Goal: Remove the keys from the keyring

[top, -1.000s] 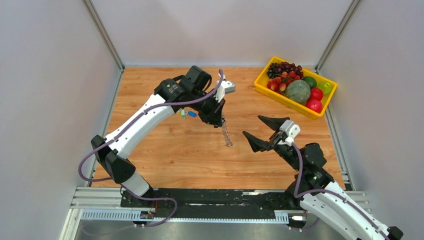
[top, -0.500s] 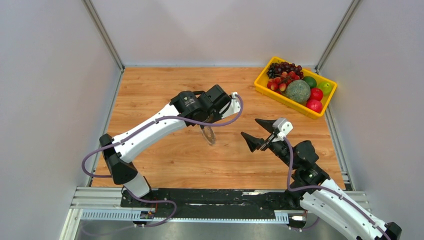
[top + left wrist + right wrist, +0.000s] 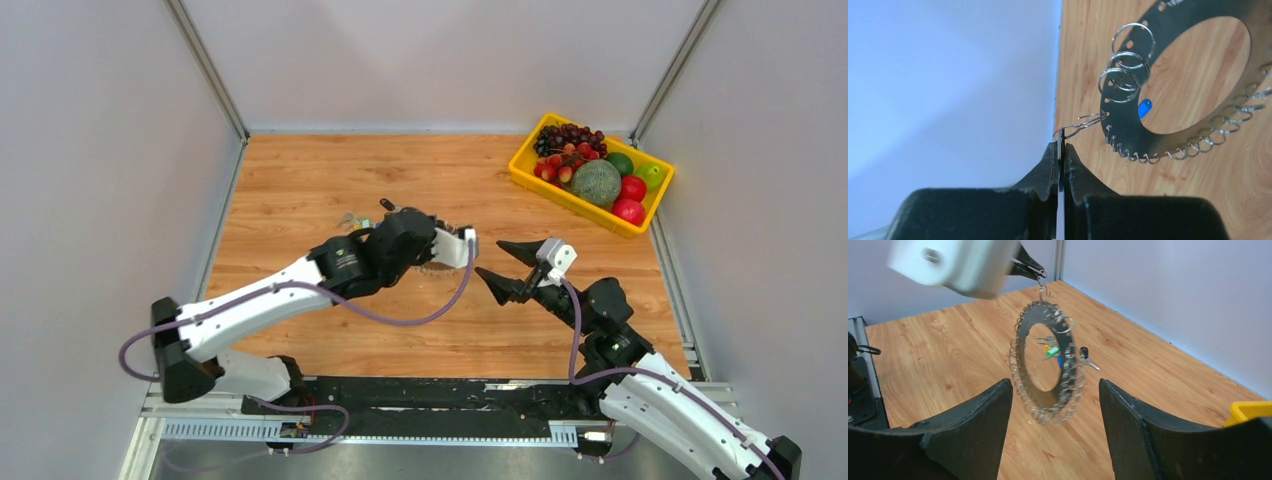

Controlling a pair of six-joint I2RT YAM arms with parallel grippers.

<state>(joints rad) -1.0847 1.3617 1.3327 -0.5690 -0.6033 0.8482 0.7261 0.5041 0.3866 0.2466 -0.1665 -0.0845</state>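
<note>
Right wrist view: the large grey loop-rimmed metal keyring [image 3: 1021,365] is hung above the table's [image 3: 948,355] middle, one loop [image 3: 1041,290] pinched by the left gripper [image 3: 1039,274], the right gripper [image 3: 1054,385] spread before it; stiff yet swing-prone, it is probably best gripped by its flat band.

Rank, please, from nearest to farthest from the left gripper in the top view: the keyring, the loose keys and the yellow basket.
1. Keyring, hanging from the left gripper.
2. Loose keys, on the table, back-left.
3. Yellow basket, far right corner.
</note>
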